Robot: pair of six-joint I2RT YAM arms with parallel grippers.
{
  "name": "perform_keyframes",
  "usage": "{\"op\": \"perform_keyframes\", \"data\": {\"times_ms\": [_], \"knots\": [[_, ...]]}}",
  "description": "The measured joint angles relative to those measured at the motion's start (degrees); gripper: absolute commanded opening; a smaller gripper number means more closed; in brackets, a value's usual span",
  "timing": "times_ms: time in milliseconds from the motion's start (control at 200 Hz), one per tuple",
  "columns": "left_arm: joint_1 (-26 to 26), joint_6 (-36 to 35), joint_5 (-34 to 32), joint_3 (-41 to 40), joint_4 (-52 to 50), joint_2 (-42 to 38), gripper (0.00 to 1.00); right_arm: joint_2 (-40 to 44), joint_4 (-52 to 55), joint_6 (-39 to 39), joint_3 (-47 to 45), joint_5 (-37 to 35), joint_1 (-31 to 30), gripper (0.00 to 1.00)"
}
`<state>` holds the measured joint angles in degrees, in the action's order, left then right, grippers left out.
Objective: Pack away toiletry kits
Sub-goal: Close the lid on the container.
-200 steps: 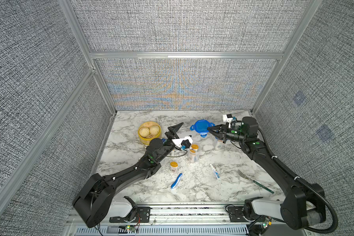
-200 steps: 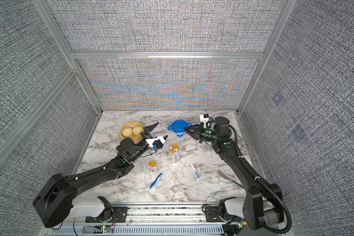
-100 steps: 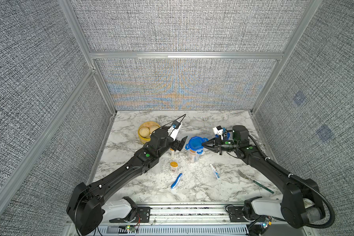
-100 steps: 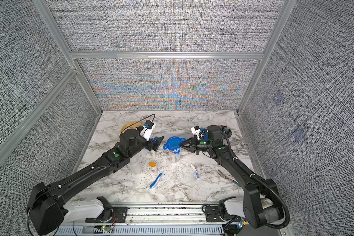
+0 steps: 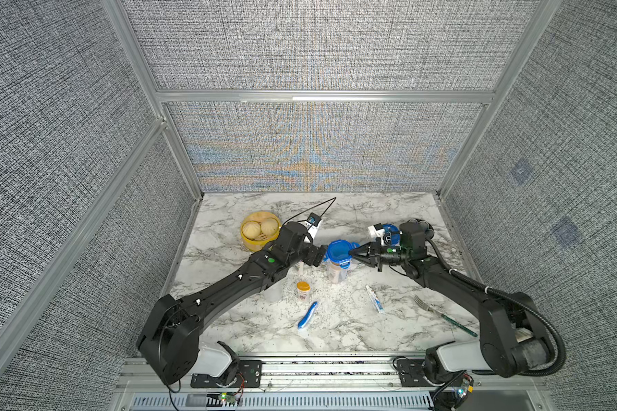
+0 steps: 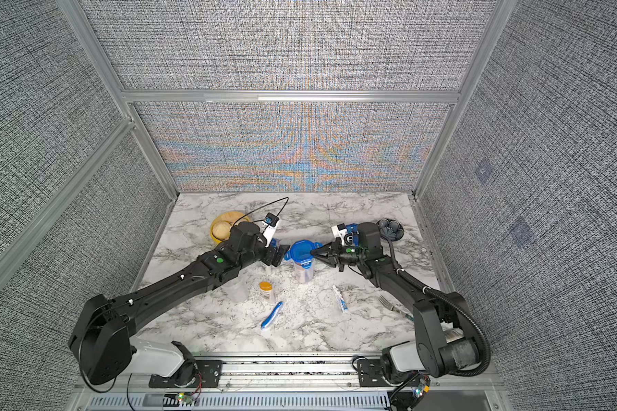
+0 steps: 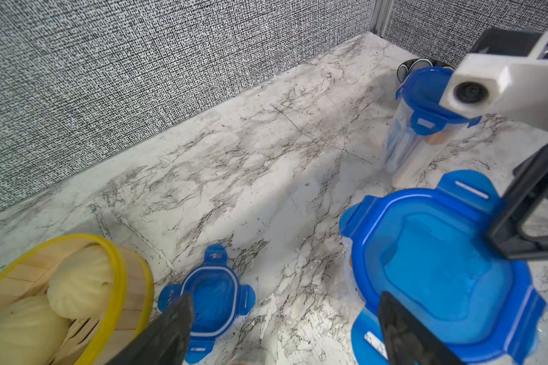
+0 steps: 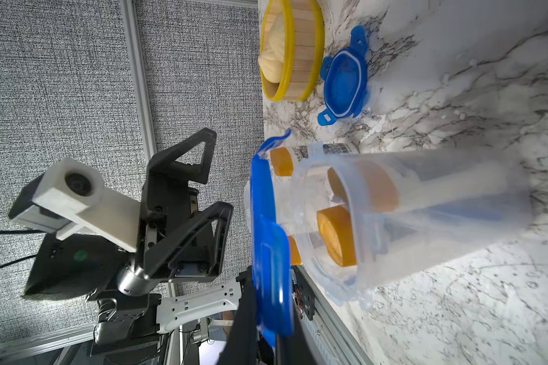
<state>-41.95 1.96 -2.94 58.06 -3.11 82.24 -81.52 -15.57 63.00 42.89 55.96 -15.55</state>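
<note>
One blue lid (image 5: pixel 338 252) held over clear jar (image 5: pixel 336 274)

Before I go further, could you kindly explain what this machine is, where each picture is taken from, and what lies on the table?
These are two robot arms at a marble table. Two pictures look down from above; two come from cameras on the arms' wrists. The right gripper is shut on a blue lid, holding it over a clear jar with orange caps inside. The left gripper is open and empty. Loose on the table lie an orange-capped bottle, a toothbrush, a toothpaste tube, a fork, a spare blue lid and a yellow bun steamer.
</note>
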Motion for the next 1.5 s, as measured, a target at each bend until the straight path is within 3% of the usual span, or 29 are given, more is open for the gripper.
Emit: {"op": "perform_keyframes", "data": {"times_ms": [821,906,1106,1281,1501], "knots": [[0.0,-1.5,3.1,4.7,-5.2,7.4,0.79,-3.8,-2.9,-1.4,-1.0,-0.6,0.1,0.02],[0.0,-1.7,3.1,5.4,-6.3,7.7,0.77,-3.7,-2.8,-1.7,-1.2,-0.7,0.1,0.10],[0.0,-2.1,3.5,5.5,-7.0,7.7,0.77,-1.0,1.7,-4.2,-0.7,-3.2,0.1,0.40],[0.0,-3.0,3.5,5.6,-7.5,7.6,0.76,5.0,10.4,-9.3,0.7,-8.5,0.0,0.53],[0.0,-4.0,4.5,8.4,-10.6,8.9,0.76,14.6,24.4,-17.9,3.5,-21.2,-0.9,0.68]]}}
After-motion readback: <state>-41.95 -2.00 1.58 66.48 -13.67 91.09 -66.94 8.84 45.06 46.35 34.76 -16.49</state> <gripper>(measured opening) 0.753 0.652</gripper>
